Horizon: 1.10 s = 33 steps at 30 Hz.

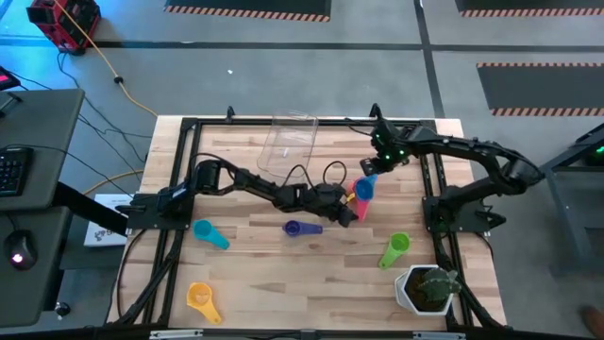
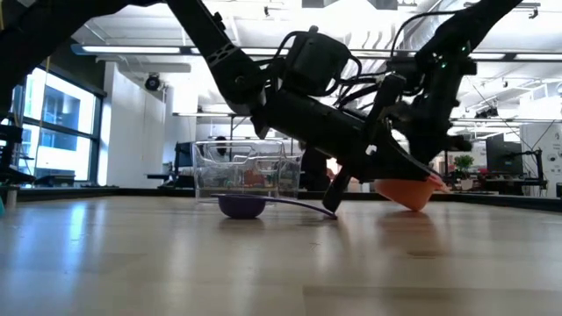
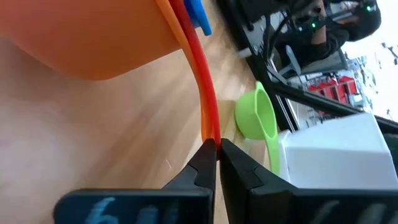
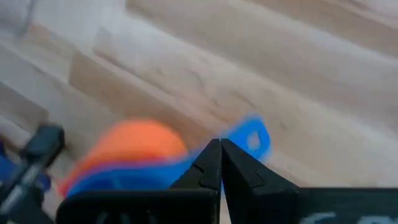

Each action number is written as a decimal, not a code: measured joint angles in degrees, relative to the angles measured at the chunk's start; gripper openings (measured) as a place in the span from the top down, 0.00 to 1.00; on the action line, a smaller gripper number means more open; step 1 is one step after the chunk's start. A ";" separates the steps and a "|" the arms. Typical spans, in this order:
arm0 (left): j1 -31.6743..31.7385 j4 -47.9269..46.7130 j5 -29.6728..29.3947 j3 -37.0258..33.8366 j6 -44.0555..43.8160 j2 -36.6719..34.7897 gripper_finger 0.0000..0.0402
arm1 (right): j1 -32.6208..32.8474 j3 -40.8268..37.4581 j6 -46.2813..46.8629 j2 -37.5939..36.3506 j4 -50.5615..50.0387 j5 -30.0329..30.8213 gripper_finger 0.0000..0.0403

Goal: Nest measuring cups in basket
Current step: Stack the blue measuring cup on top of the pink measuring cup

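Measuring cups of coloured plastic lay scattered on the pale wooden tabletop (image 1: 283,274) around the clear rectangular plastic basket (image 1: 288,140), which stood at the far edge in the high view. Nearest the basket, toward the right arm's side, was the orange-pink plastic cup (image 1: 351,200) with the blue plastic cup (image 1: 364,189) nested in it. The left tool (image 3: 217,146) had its fingers pressed together on the thin orange handle of that cup, and in the low view the cup (image 2: 406,193) hung tilted, its bowl just off the tabletop. The right tool (image 4: 220,147) was at the same pair from the other side, its fingers together at the blue cup's flat handle (image 4: 249,138); whether they truly pinched the handle could not be told.

The small purple plastic cup (image 1: 293,228) sat on the tabletop on the near side of the basket, just beside the left arm's wrist. The teal plastic cup (image 1: 209,233) lay farther from the basket toward the left arm's base, and the yellow-orange plastic cup (image 1: 200,297) was well apart from the basket, near the front edge. The green plastic cup (image 1: 395,249) lay on the right arm's side, between the held pair and the white pot with a green plant (image 1: 425,289) at the front corner. The basket itself looked bare of cups in the high view.
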 joint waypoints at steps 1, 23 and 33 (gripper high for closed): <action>0.14 0.00 -0.49 0.00 0.00 0.02 1.00 | 0.00 0.00 -0.01 -0.69 -1.77 -0.05 1.00; -0.36 0.55 -1.41 -0.04 2.12 0.04 1.00 | -1.51 -0.35 0.20 6.82 10.68 2.32 1.00; 0.26 0.52 -2.55 -0.04 1.47 0.04 1.00 | -1.08 -0.35 -2.51 3.49 0.90 2.22 1.00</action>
